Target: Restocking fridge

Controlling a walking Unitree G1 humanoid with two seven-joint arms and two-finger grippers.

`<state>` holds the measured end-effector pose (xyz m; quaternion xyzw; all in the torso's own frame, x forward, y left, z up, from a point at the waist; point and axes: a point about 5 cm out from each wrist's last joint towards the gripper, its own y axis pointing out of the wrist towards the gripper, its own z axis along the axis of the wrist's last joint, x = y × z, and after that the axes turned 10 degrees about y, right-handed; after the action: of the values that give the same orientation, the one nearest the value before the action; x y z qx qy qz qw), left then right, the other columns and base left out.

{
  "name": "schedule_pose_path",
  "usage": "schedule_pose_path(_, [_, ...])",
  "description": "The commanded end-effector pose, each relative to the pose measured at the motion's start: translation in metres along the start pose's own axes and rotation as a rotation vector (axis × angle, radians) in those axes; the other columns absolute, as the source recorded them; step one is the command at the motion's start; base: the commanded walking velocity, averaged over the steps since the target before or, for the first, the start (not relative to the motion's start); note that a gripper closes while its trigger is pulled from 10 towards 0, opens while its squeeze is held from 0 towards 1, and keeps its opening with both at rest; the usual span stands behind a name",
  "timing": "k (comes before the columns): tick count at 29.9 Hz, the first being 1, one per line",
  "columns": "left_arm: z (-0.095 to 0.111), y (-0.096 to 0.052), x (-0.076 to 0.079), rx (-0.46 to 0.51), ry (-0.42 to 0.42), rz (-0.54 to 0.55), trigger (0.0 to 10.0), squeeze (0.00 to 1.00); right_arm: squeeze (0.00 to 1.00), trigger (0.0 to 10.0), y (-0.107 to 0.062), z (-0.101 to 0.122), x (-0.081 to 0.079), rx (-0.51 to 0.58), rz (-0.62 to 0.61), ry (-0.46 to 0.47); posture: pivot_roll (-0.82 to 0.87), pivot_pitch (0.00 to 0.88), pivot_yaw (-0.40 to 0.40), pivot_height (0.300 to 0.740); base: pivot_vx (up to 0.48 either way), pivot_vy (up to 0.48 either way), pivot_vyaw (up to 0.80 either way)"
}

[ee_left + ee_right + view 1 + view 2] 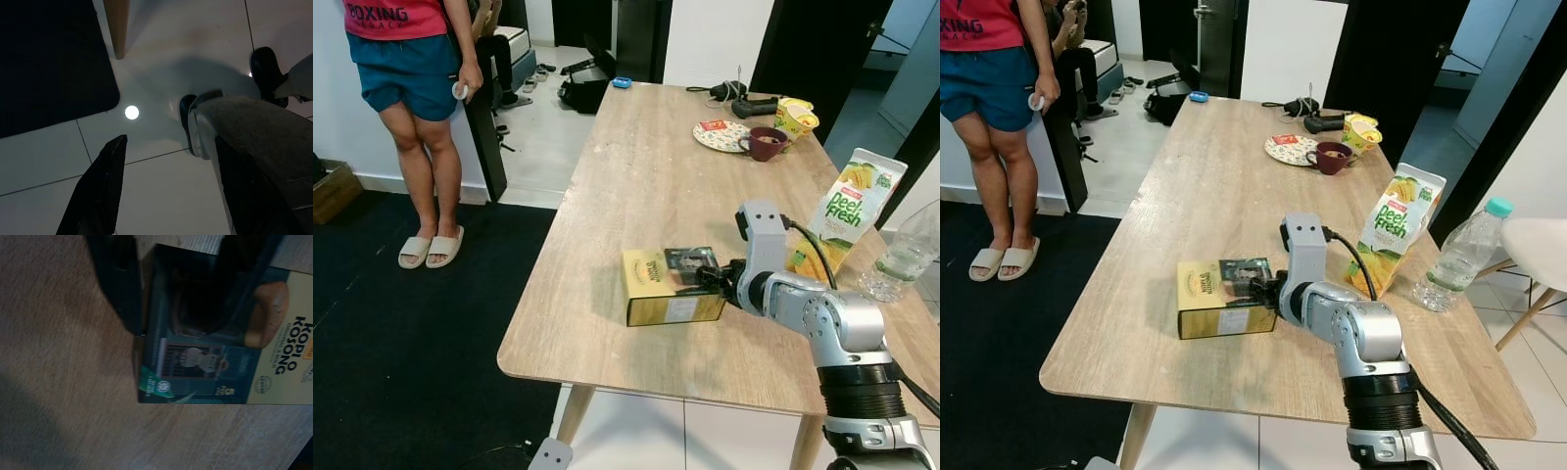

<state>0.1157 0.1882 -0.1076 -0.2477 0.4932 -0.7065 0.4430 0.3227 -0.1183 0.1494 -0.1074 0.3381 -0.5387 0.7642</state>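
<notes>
While our right pincer (707, 275) reaches across the pale wooden worktop (636, 176), its black fingers straddle the near end of the yellow and dark green coffee carton (671, 286) lying flat there. From the head we see the fingertips at the carton's top edge; whether they actually clamp it we cannot tell from there. Our right wrist view adds more: one dark finger (117, 279) lies along the carton's short edge on the bare wood, the other crosses the printed face, so the jaws are spread over the carton's dark end rather than clenched. That view also lets us read "KOPI KOSONG" on the carton's face.

Just beyond our silver right arm stands the tall white and green mango juice carton (847, 215), upright, with a clear plastic water bottle (1459, 257) beside it near the worktop's edge. Farther off sit a patterned plate (717, 135), a maroon mug (766, 143) and a yellow snack cup (794, 118).

Our left pincer (161, 191) hangs idle, fingers parted, over white floor tiles (161, 44), a black rug (49, 58) and a wooden worktop leg (117, 24).

A person in blue shorts (411, 73) stands on the rug's far side.
</notes>
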Motion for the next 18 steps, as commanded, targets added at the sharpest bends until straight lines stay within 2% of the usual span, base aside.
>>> schedule_pose_path(1, [-0.019, 0.000, 0.034, -0.078, -0.009, -0.115, 10.0, 0.00, 0.00, 8.5, 0.004, -0.019, 0.005, -0.109, -0.011, 0.028, 0.00, 0.000, -0.151, 0.740, 0.000, 0.000, 0.00])
schedule_pose_path(2, [-0.018, 0.000, 0.034, -0.078, -0.010, -0.115, 10.0, 0.00, 0.00, 10.0, 0.004, -0.020, 0.005, -0.120, -0.006, 0.022, 0.00, 0.000, -0.152, 0.740, 0.000, 0.000, 0.00])
schedule_pose_path(12, [-0.019, 0.000, 0.034, -0.079, -0.012, -0.114, 10.0, 0.00, 0.00, 10.0, 0.002, -0.027, 0.008, -0.171, -0.006, -0.009, 0.00, 0.000, -0.154, 0.740, 0.000, 0.000, 0.00])
schedule_pose_path(13, [-0.019, 0.000, 0.035, -0.080, -0.012, -0.115, 10.0, 0.00, 0.00, 4.2, 0.002, -0.029, 0.009, -0.177, -0.005, -0.011, 0.00, 0.000, -0.154, 0.740, 0.000, 0.000, 0.00])
schedule_pose_path(14, [-0.019, 0.000, 0.035, -0.080, -0.013, -0.115, 10.0, 0.00, 0.00, 0.0, 0.002, -0.031, 0.009, -0.183, -0.001, -0.010, 0.00, 0.000, -0.154, 0.740, 0.000, 0.000, 0.00])
schedule_pose_path(18, [-0.019, 0.000, 0.035, -0.080, -0.015, -0.116, 10.0, 0.00, 0.00, 0.0, 0.002, -0.035, 0.007, -0.192, 0.006, -0.005, 0.00, 0.000, -0.153, 0.740, 0.000, 0.000, 0.00])
